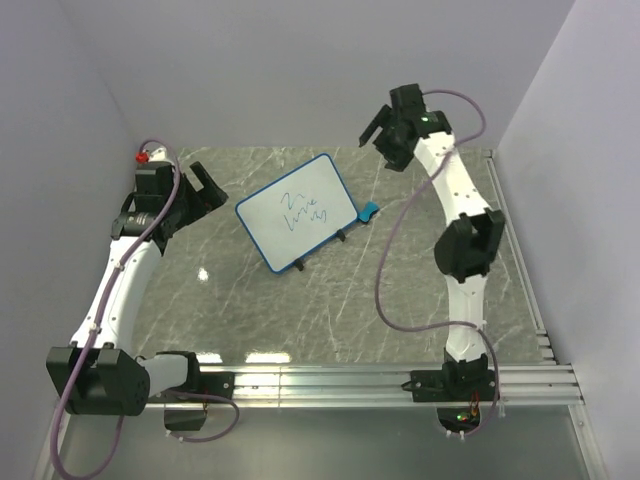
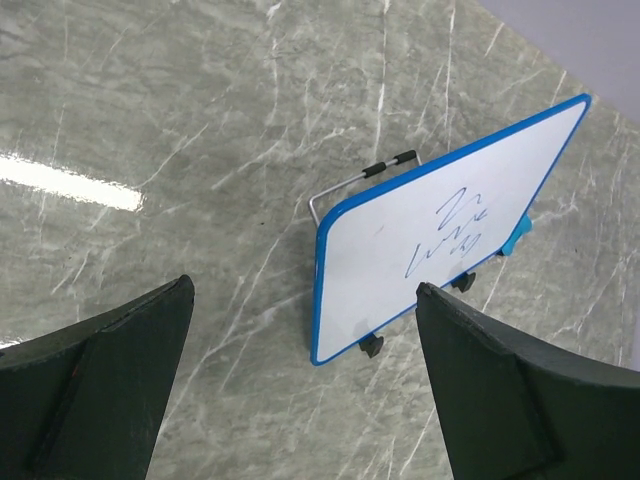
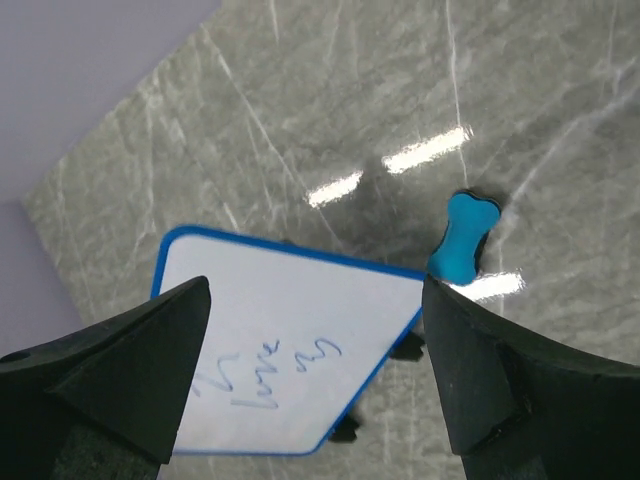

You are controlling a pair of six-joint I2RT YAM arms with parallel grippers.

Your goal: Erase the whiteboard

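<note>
While the left gripper point(image 1: 204, 187) and right gripper point(image 1: 377, 140) hover spread and empty, the whiteboard point(image 1: 297, 212) sits between them, untouched.

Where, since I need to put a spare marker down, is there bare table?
Widest bare patch: the marble table between the whiteboard and the near rail. The strip behind the whiteboard, toward the back wall, is bare too. Crowded: the whiteboard's right corner, where the blue eraser lies, with the right gripper nearby.
</note>
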